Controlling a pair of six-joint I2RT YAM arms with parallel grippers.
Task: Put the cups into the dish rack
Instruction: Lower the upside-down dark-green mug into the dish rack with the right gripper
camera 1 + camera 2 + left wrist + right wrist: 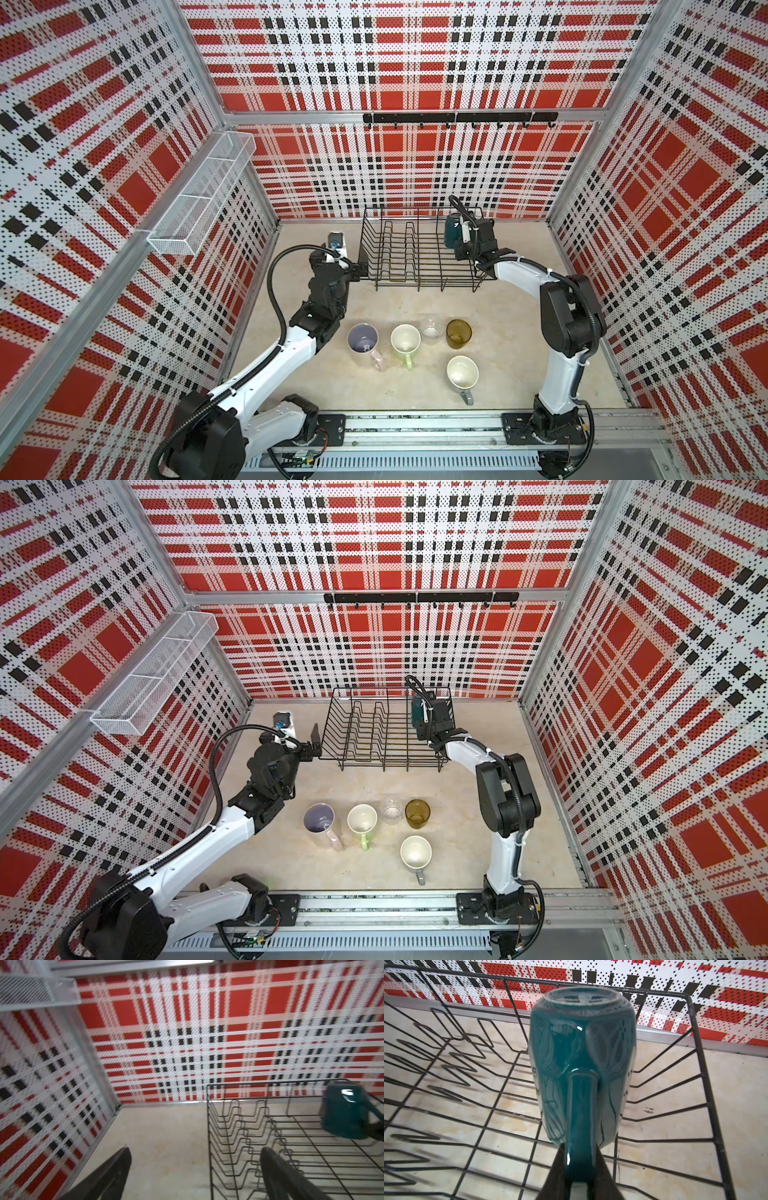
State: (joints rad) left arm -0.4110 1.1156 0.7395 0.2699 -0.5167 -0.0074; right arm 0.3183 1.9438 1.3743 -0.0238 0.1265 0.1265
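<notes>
Within rack (419, 253): teal mug (581, 1053) base-up, upright; R gripper (580, 1157) pinches handle (582, 1105), L gripper (195, 1153) spread.

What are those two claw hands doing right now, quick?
Left gripper: open, holding nothing.
Right gripper: shut on the handle of the dark teal ceramic mug.

A long white wire-mesh basket (203, 195), split by dividers, hung on the left wall, well above the pale beige mottled bench (515, 345). A black metal rail of small hooks (459, 118) ran along the back wall. Perforated panels printed in red, white and black plaid (415, 62) closed three sides. Along the front edge lay a grey aluminium track (415, 428), and just beside it a white slotted cable duct (415, 461).
</notes>
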